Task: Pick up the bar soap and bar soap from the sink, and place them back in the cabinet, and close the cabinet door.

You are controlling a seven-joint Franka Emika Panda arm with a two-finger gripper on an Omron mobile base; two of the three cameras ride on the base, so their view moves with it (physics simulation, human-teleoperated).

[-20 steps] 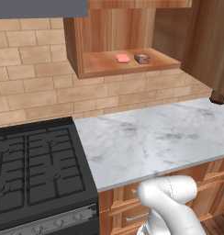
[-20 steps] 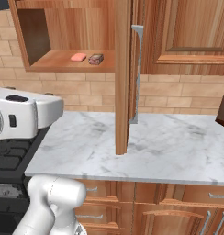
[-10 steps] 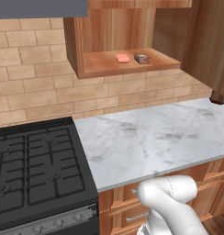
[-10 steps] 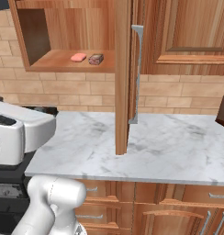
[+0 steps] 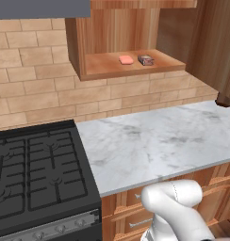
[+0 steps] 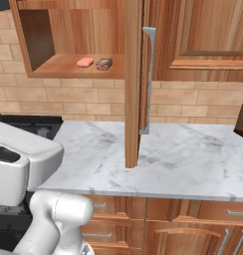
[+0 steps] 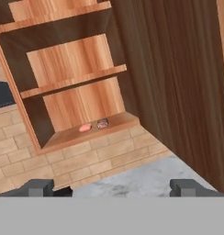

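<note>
The wooden wall cabinet [image 5: 112, 33] stands open above the marble counter. On its bottom shelf lie two bar soaps side by side: a salmon-pink bar soap [image 5: 126, 60] [image 6: 85, 62] [image 7: 85, 127] and, to its right, a smaller darker bar [image 5: 145, 60] [image 6: 104, 64] [image 7: 103, 123]. The cabinet door [image 6: 133, 84] [image 7: 178, 82] is swung wide open, edge-on in the right base view, with a grey handle [image 6: 149, 79]. My gripper [image 7: 111, 189] is open and empty, well back from the shelf, with the door on its right. The sink is out of view.
A black gas stove [image 5: 36, 179] sits left of the white marble counter [image 5: 159, 141]. A dark object [image 5: 224, 100] [image 6: 242, 119] stands at the counter's far right. Low wooden drawers [image 6: 193, 224] run beneath, and a closed wall cabinet [image 6: 208, 35] hangs right of the open door.
In the right base view my arm's white link has dropped lower at the left edge. The soaps, cabinet and door have not moved.
</note>
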